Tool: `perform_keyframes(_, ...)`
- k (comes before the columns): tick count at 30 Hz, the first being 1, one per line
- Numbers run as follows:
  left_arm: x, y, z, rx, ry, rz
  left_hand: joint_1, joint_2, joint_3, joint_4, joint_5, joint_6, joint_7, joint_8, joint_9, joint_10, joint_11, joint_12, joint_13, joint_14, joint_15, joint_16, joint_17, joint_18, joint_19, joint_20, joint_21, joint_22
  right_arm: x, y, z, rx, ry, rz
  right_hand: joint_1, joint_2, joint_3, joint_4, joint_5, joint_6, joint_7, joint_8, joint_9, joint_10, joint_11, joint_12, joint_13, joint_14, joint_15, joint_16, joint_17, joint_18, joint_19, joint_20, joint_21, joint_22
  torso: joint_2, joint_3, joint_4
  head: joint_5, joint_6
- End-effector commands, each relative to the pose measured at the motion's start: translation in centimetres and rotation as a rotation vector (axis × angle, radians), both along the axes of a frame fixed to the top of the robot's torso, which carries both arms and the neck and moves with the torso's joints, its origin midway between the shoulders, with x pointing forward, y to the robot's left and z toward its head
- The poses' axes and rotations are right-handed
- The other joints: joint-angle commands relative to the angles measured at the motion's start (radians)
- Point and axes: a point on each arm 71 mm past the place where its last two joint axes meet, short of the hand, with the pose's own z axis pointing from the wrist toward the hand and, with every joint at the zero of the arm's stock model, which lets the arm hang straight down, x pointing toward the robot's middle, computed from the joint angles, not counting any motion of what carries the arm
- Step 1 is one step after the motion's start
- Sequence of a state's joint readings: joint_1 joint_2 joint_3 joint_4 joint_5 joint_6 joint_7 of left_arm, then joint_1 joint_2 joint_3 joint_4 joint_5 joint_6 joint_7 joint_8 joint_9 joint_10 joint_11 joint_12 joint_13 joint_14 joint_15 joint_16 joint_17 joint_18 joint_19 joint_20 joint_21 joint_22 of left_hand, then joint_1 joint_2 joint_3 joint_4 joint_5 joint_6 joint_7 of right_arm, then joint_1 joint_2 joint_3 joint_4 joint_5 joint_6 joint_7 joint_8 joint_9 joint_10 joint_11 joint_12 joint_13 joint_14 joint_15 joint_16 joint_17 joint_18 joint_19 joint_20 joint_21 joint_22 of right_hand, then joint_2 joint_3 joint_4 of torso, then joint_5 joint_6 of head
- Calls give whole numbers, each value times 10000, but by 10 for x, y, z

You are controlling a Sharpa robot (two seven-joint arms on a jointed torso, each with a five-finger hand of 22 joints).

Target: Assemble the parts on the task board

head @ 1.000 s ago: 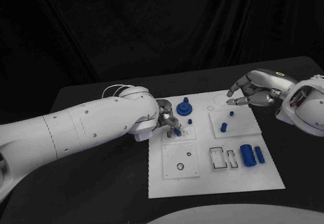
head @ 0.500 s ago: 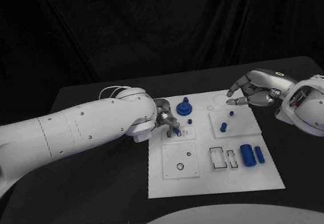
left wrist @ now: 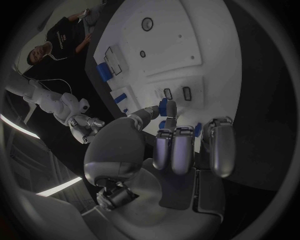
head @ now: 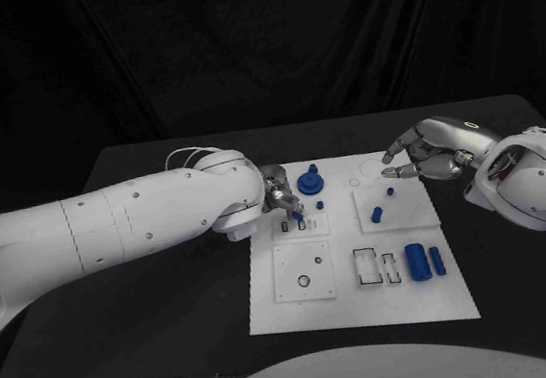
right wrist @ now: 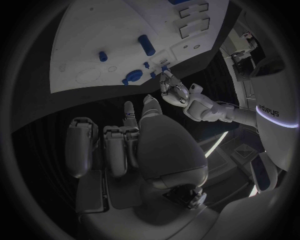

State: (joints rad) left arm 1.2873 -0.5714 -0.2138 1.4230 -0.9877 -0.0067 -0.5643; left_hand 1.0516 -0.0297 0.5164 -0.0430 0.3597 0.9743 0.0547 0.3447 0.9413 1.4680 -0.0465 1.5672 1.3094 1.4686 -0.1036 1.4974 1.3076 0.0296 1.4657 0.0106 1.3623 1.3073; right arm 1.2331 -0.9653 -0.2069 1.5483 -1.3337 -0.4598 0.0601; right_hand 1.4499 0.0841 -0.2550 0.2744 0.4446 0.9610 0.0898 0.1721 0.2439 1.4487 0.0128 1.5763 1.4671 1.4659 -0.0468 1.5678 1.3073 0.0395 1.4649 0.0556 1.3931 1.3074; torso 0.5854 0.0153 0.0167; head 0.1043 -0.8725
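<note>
The white task board (head: 362,306) lies in the middle of the black table. My left hand (head: 278,200) hovers over the board's far left part and pinches a small blue part (left wrist: 164,106) between thumb and finger, just above two small slots (left wrist: 177,93). Beside it stand a blue round knob (head: 310,183) and a short peg (head: 319,205). My right hand (head: 423,157) hangs over the board's far right edge, fingers apart and holding nothing. Near it are a small peg (head: 390,193) and a blue cylinder (head: 377,214).
Two larger blue cylinders (head: 425,260) lie side by side at the board's near right, beside rectangular slots (head: 370,266). A square plate with round holes (head: 305,272) sits at the near left. Bare black table surrounds the board.
My left hand has drawn the small blue part slightly up and toward the far side of the board. The right hand has stayed where it was.
</note>
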Motion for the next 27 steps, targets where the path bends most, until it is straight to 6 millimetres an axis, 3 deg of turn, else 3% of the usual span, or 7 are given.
perform_keyframes(1, 1, -2, 3, -186, -514, 120, 112, 25, 1281, -1359, 29, -25, -105, -52, 15, 1027, 63, 36, 2614, 851, 76, -33, 1986, 185, 95, 54, -41, 1729, -1, -1, -1, -52, -49, -133, 103, 39, -59, -7, 65, 58, 29, -48, -11, 1221, -89, -55, 1037, 1049, -70, 30, 2635, 78, -14, 29, -32, 2000, 3, -1, -5, -4, -2)
perform_keyframes(27, -3, -2, -2, -115, -408, 67, 183, 62, 1174, -1298, -25, -41, -101, -92, 3, 1021, 68, 16, 2602, 845, 83, -50, 1972, 188, 86, 62, -64, 1727, -3, -1, 1, 45, -200, -130, 161, 57, -52, -20, 104, 69, 22, -51, -13, 1221, -96, -55, 1037, 1049, -74, 30, 2635, 84, -27, 28, -60, 1992, 1, -4, -4, -12, -2)
